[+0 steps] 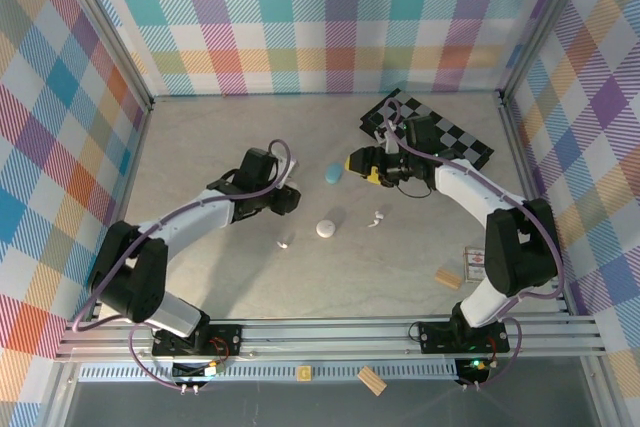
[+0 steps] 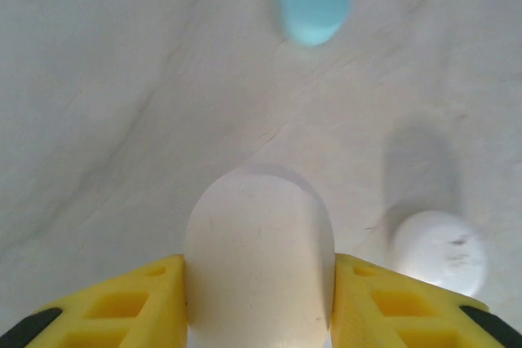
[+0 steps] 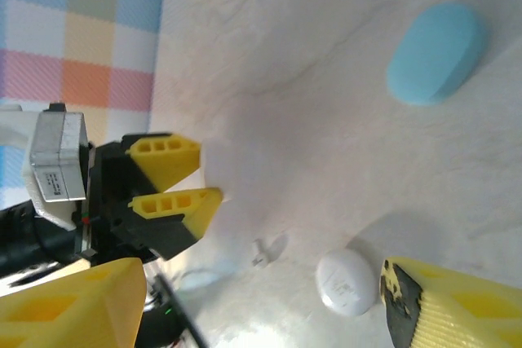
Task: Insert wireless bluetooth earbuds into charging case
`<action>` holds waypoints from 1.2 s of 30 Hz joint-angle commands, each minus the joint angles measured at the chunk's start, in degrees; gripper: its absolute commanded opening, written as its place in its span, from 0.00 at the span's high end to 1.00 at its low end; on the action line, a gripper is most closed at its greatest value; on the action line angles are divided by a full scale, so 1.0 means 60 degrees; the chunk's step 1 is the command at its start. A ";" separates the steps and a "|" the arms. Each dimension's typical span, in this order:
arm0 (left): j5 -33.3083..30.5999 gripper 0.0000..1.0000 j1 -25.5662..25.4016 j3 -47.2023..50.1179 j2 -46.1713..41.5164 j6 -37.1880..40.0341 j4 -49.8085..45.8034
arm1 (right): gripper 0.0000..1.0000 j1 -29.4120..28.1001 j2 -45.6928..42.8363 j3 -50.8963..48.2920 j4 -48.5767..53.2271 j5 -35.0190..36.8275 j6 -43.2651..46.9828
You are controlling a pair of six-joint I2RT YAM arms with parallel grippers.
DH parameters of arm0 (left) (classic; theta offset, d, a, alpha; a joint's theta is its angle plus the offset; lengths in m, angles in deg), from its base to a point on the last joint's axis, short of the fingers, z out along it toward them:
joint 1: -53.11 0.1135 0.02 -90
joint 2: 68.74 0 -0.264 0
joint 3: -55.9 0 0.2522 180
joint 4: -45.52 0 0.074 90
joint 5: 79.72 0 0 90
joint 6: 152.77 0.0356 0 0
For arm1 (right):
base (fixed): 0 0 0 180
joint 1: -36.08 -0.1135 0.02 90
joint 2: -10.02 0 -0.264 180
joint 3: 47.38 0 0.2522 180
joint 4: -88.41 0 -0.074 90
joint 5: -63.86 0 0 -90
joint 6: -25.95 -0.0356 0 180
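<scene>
While the left end effector [image 2: 259, 273] pinches the white oval case [image 2: 259, 226], the right end effector [image 1: 352, 163] stands spread. One earbud [image 1: 376, 216] lies nearer it.

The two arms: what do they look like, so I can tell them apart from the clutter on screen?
Both the left arm and the right arm have white shells between black joints, with a lilac cable looped along each. The fingers are yellow wedges with moulded pockets and black trim.

I see a blue case [image 3: 432, 53] upper right, a white case [image 3: 347, 283] (rounder) near a tiny earbud [image 3: 261, 252], between my spread fingers [image 3: 457, 307].
</scene>
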 commanded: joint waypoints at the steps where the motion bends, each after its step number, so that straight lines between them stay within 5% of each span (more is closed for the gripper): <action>1: 0.1597 0.57 -0.0183 0.0619 -0.0542 0.0686 0.1982 | 0.24 0.0030 0.0065 -0.0140 0.0040 -0.1903 -0.0169; 8: 0.2579 0.58 -0.0598 0.1147 -0.0874 0.1145 0.3571 | 0.23 -0.0374 0.0327 0.0018 0.0427 -0.2139 -0.0388; 19: 0.2957 0.58 -0.1095 0.1169 -0.0899 0.1773 0.3682 | 0.24 -0.1130 0.0540 0.0088 0.0375 -0.1822 -0.0772; 36: 0.3368 0.55 -0.1184 0.1335 -0.1251 0.1905 0.3756 | 0.74 -0.1259 0.0467 0.0148 0.0592 -0.1499 -0.0578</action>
